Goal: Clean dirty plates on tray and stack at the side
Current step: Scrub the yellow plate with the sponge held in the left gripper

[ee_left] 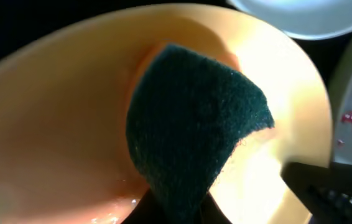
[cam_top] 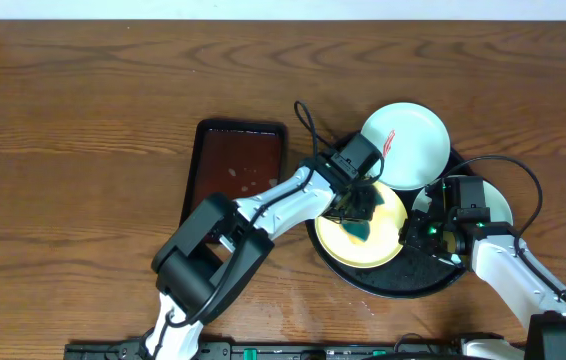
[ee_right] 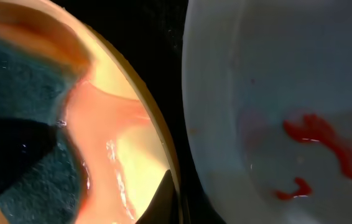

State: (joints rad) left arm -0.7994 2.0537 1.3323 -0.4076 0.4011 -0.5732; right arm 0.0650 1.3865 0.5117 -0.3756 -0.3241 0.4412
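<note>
Yellow plate (cam_top: 381,248) sits on the left half of the tray (cam_top: 415,286), mid-scrub. Left gripper (cam_top: 361,206) has jaws pinching a dark green sponge (ee_left: 194,124), pressed flat on the plate's middle. Pinkish wet film shows around the sponge, so the smear looks loosened but not gone. Right gripper (cam_top: 426,235) is at the yellow plate's right rim, jaws pressed together, apparently nipping the rim to steady it.

Step in hand: wiping the first plate. No plates are stacked at the side yet, so the task looks early.

White plate (cam_top: 408,140) overhangs the tray's far edge and has a red smear near its left rim. Mint plate (cam_top: 499,205) is at the tray's right edge, mostly under the right arm. The right wrist view shows a red-smeared pale plate just beside the yellow one, probably the mint.

Next move, as I judge it: finish the wipe with rim held firm, lift the sponge clear, then carry the yellow plate off to bare table (cam_top: 83,120).

In the way: the white plate is close behind the left gripper, and the mint is just beside the right gripper, so a lift could knock either. Red-brown tray (cam_top: 238,170) lies just left of the black one, under the left arm, narrowing the free table there. A wet rim may slip.
</note>
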